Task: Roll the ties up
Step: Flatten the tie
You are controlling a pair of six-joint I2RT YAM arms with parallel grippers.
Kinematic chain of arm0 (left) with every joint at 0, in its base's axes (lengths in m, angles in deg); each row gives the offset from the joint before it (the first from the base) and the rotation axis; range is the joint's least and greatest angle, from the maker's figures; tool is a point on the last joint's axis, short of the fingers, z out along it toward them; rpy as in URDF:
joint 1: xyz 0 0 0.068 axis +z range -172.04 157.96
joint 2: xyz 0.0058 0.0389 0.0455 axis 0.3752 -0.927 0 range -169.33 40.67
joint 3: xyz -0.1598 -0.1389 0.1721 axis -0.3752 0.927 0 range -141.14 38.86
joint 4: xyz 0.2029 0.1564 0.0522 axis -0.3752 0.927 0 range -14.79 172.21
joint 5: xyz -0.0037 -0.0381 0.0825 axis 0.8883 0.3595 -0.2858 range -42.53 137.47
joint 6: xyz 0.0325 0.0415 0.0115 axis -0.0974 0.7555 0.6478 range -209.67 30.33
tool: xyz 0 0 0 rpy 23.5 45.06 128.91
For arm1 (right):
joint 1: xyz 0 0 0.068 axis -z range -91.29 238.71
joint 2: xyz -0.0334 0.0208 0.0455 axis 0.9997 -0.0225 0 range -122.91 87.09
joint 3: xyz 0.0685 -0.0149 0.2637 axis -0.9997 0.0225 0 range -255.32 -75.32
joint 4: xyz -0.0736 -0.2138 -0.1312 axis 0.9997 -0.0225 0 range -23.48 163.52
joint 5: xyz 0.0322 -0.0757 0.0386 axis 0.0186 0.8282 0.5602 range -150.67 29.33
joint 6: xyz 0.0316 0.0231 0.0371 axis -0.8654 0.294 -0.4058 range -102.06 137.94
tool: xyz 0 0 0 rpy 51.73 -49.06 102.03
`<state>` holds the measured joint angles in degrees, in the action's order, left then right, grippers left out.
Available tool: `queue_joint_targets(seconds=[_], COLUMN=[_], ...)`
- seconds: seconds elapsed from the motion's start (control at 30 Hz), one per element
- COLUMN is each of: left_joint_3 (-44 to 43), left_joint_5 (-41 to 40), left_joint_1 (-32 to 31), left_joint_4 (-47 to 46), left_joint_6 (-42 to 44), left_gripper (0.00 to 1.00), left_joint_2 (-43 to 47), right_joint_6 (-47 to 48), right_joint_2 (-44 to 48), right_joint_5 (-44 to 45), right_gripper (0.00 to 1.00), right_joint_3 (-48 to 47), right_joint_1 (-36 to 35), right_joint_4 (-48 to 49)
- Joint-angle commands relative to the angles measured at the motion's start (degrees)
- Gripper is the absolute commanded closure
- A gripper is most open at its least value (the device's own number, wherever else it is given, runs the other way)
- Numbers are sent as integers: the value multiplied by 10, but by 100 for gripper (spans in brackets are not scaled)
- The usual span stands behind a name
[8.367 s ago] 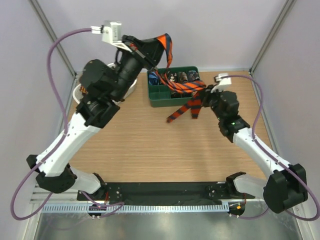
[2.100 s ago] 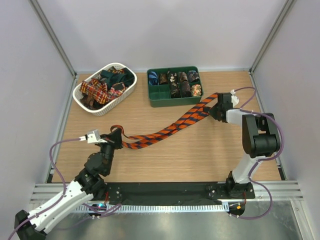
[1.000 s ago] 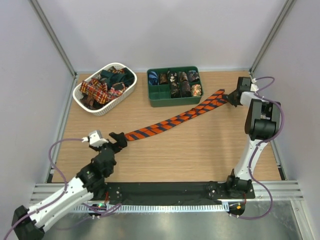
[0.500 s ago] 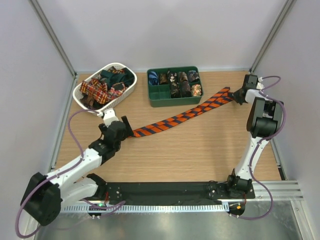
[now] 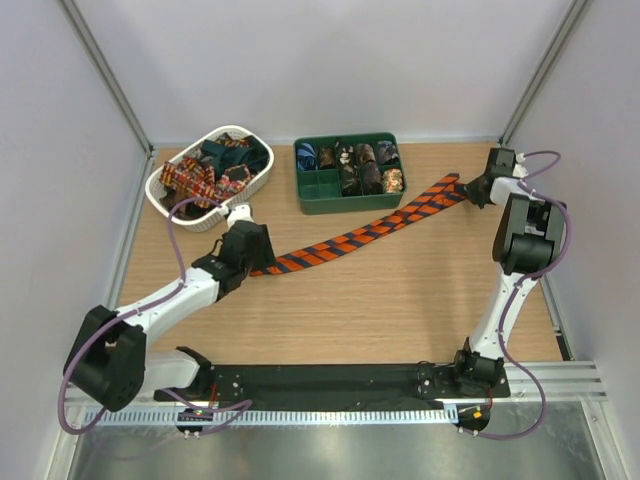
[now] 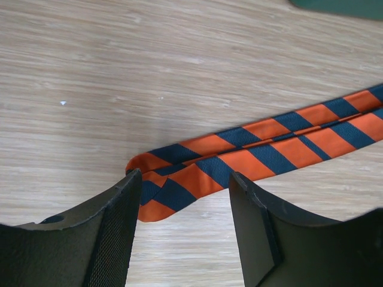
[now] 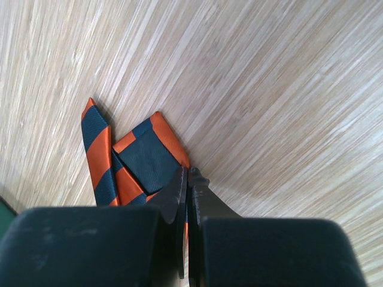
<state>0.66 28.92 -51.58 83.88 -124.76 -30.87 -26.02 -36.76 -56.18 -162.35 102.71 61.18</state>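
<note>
1. Moved up to the tie's folded end since a second ago: left claw (image 6: 182, 191). I see its jaws parted around the striped tie (image 5: 350, 240), apparently without gripping it.
2. The right claw (image 7: 187, 179) is pinched tight on the tie's far end.
3. The tie lies flat, diagonally across the table (image 5: 380, 310).

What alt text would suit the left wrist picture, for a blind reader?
An orange-and-navy striped tie, folded double, lies flat on a wooden table. Its folded end sits between the two open black fingers of the left hand.
</note>
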Motion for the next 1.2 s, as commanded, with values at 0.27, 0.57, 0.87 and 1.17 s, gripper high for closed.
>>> queue_joint_targets(seconds=[0.27,0.57,0.87,1.17], left_joint_3=[22,26,37,36], left_joint_5=[14,-25,-26,-17], left_joint_1=[3,4,4,3], left_joint_4=[21,52,73,73], left_joint_6=[2,0,-9,-32], left_gripper=[41,40,40,51], left_joint_2=[-25,-6,19,-3], right_joint_6=[-9,-12,-15,-21], right_joint_2=[-14,-21,-23,-20], right_joint_5=[-4,-6,-4,-8], right_gripper=[99,99,99,99], right_joint_3=[-35,-34,-36,-38], right_joint_1=[0,0,0,3], right_joint_4=[-18,-17,-18,-21])
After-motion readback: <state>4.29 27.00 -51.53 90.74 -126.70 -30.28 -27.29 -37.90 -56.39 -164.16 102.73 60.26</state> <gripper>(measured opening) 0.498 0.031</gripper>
